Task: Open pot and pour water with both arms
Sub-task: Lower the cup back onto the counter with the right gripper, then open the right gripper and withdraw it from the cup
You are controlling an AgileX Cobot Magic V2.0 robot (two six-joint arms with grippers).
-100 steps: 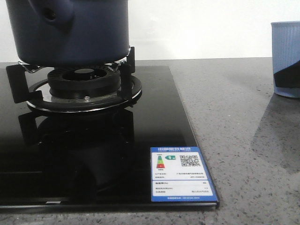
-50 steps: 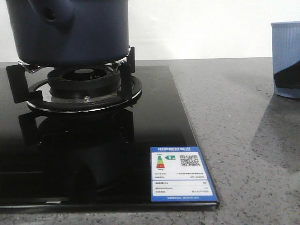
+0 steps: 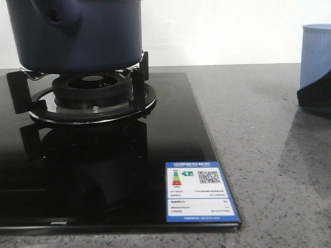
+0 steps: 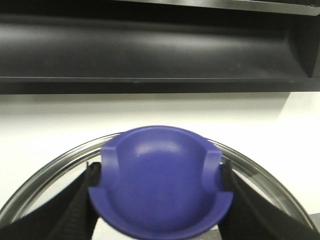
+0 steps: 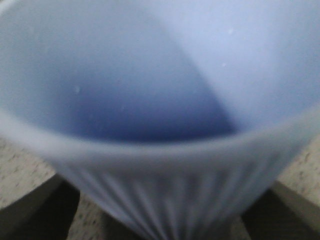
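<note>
The dark navy pot [image 3: 77, 36] stands on the burner grate [image 3: 137, 82] at the far left; its top is cut off by the front view's edge. In the left wrist view my left gripper [image 4: 160, 192] is shut on the blue knob [image 4: 160, 175] of a glass lid [image 4: 47, 167] with a metal rim, and white wall shows behind the lid. At the right edge stands the light blue ribbed cup [image 3: 315, 51]. My right gripper [image 5: 160, 220] is open round the cup [image 5: 150, 100], with a black finger [image 3: 313, 98] across its lower part.
A black glass hob [image 3: 170, 139] fills the left half, with a blue energy label [image 3: 199, 191] at its near right corner. Grey speckled counter [image 3: 258, 155] runs from the hob to the cup. A dark shelf [image 4: 150, 50] hangs on the wall behind the lid.
The black finger of my right gripper has spread lower and further left across the cup's base. The pot and hob have not moved.
</note>
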